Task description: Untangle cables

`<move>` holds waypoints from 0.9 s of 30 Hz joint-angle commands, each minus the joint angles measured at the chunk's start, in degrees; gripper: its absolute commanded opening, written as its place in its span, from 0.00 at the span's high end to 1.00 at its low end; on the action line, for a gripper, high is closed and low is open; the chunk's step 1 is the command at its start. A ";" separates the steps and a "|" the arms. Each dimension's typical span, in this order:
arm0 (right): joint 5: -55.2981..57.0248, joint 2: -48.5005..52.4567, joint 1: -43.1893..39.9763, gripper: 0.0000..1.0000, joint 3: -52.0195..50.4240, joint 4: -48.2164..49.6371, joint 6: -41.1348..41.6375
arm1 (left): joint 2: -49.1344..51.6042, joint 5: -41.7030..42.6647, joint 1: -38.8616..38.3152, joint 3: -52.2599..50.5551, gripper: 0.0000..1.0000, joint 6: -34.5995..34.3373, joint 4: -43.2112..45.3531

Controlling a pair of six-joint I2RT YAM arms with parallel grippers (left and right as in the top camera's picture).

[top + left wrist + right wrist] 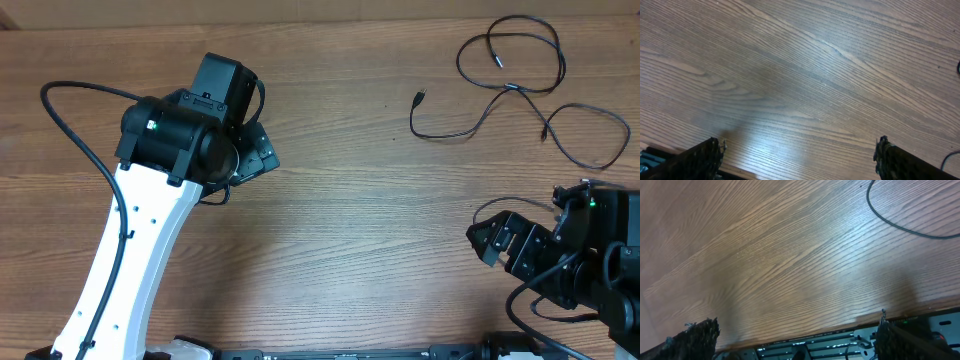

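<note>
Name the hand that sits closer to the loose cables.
The right hand, at the table's right side, close by the cables; the left hand sits far across the table from them.

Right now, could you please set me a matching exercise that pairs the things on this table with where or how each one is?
Things:
1. cables
2. left claw
3. right claw
4. table

Descriptions:
A. brown wood grain
B. black, in loose loops at the far right
C. open, on the side nearer the cables
D. open, over bare wood, away from the cables

Pairs: 1-B, 2-D, 3-C, 4-A
</note>
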 commanded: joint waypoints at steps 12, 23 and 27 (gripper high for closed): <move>0.98 -0.22 0.28 0.00 0.37 2.08 -0.42 | -0.24 0.04 0.20 1.16 0.01 1.09 0.07; 0.98 -2.08 4.55 0.00 -7.32 9.20 -0.46 | -0.24 0.04 0.20 1.16 0.01 1.09 0.07; 1.03 -4.96 8.83 0.00 -11.87 16.37 -0.46 | -0.24 0.04 0.20 1.16 0.01 1.09 0.07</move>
